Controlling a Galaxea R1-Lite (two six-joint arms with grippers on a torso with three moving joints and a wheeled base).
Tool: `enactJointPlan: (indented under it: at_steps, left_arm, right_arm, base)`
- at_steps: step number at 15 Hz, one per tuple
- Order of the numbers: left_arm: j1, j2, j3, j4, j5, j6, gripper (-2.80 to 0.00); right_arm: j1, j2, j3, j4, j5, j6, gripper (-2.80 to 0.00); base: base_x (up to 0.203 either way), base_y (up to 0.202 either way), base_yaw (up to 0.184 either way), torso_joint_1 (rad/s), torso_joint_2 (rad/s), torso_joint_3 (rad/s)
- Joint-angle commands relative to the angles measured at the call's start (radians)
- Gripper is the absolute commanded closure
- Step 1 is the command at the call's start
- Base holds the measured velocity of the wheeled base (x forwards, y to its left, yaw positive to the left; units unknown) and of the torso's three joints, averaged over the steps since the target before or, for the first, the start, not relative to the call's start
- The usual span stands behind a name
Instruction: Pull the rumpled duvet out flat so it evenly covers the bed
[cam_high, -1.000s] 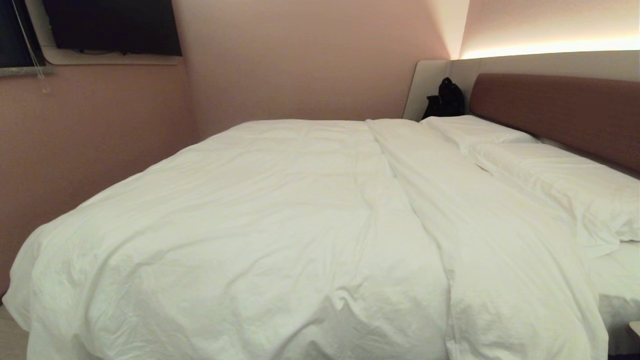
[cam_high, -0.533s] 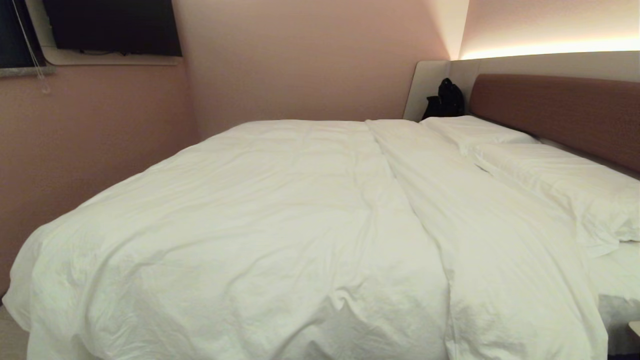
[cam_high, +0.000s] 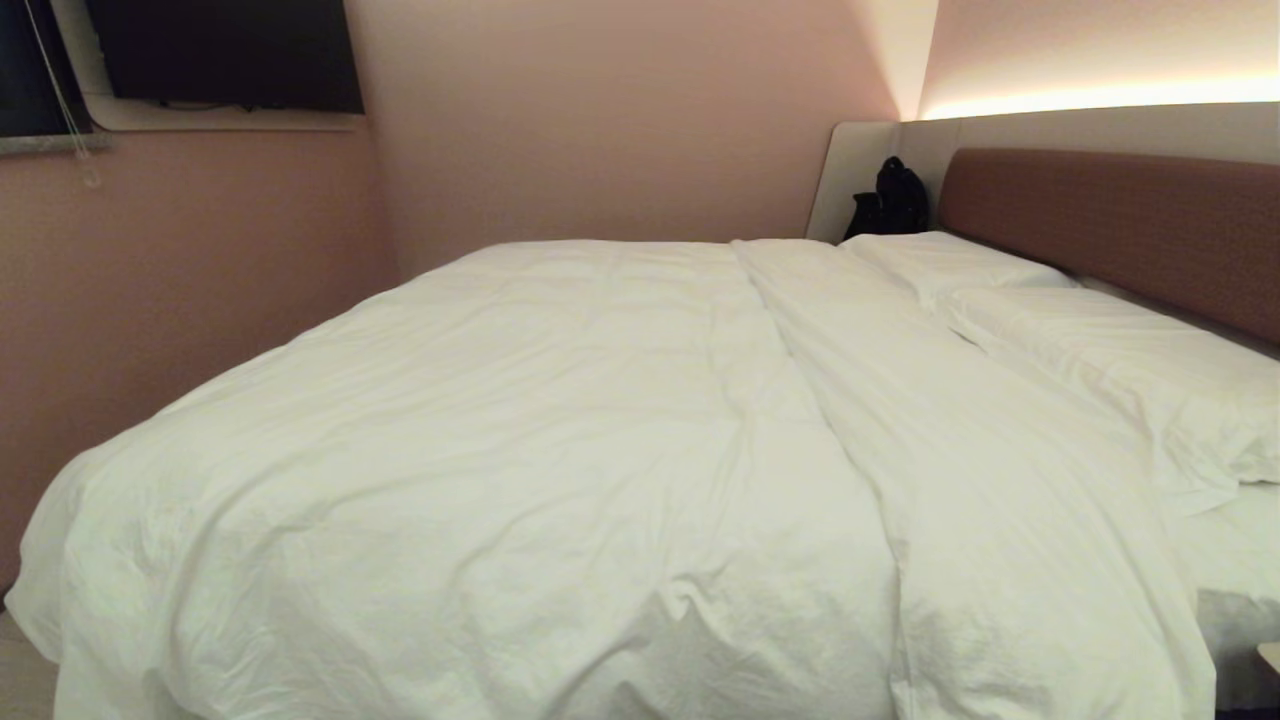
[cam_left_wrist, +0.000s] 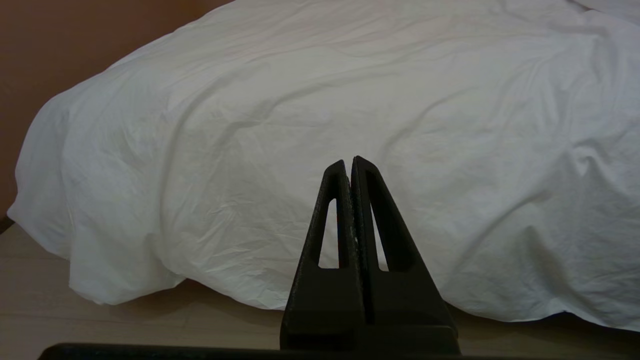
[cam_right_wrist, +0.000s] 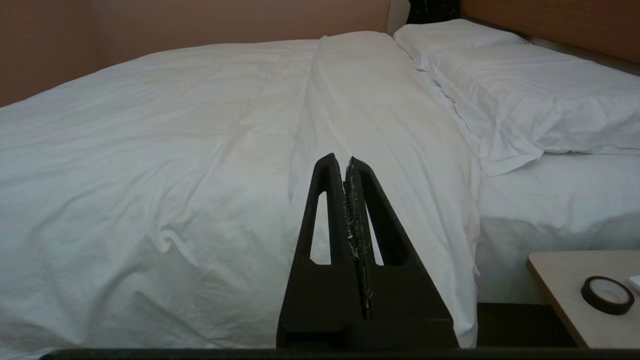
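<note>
Duvet (cam_high: 560, 450): spread over bed (cam_high: 1235, 560), folded band beside pillows (cam_high: 1090, 350) | Left gripper (cam_left_wrist: 350, 162), right gripper (cam_right_wrist: 340, 160): clenched, empty, clear of it | Progress: apparently near complete, creases remain

The room is dimly, warmly lit by a glowing strip (cam_high: 1090, 97) above the headboard (cam_high: 1130, 225) (wrist views look cooler); soft shadows are cast.

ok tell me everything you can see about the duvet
The duvet is plain white, thick and puffy, softly creased cloth. It lies spread over most of the bed, its near edge hanging toward the floor. A long fold runs lengthwise near the pillows, and its top edge stops short of them. Neither shut gripper touches it.
</note>
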Motion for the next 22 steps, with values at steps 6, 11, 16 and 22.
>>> enactJointPlan:
  at_steps: [6,11,16,22]
  left_arm:
    - [0.0,0.0,0.0,0.0,0.0,0.0,0.0]
    - [0.0,0.0,0.0,0.0,0.0,0.0,0.0]
    - [0.002,0.0,0.0,0.0,0.0,0.0,0.0]
    - [0.0,0.0,0.0,0.0,0.0,0.0,0.0]
  right_arm:
    - [0.003,-0.14,0.175,-0.131,-0.015,-0.002,0.0]
    - [0.003,-0.14,0.375,-0.315,-0.027,-0.049,0.0]
    - [0.003,-0.14,0.57,-0.448,-0.026,-0.095,0.0]
    - [0.003,-0.14,0.648,-0.458,0.009,-0.105,0.0]
  base:
    - [0.0,0.0,0.0,0.0,0.0,0.0]
    - [0.0,0.0,0.0,0.0,0.0,0.0]
    - [0.0,0.0,0.0,0.0,0.0,0.0]
    - [0.0,0.0,0.0,0.0,0.0,0.0]
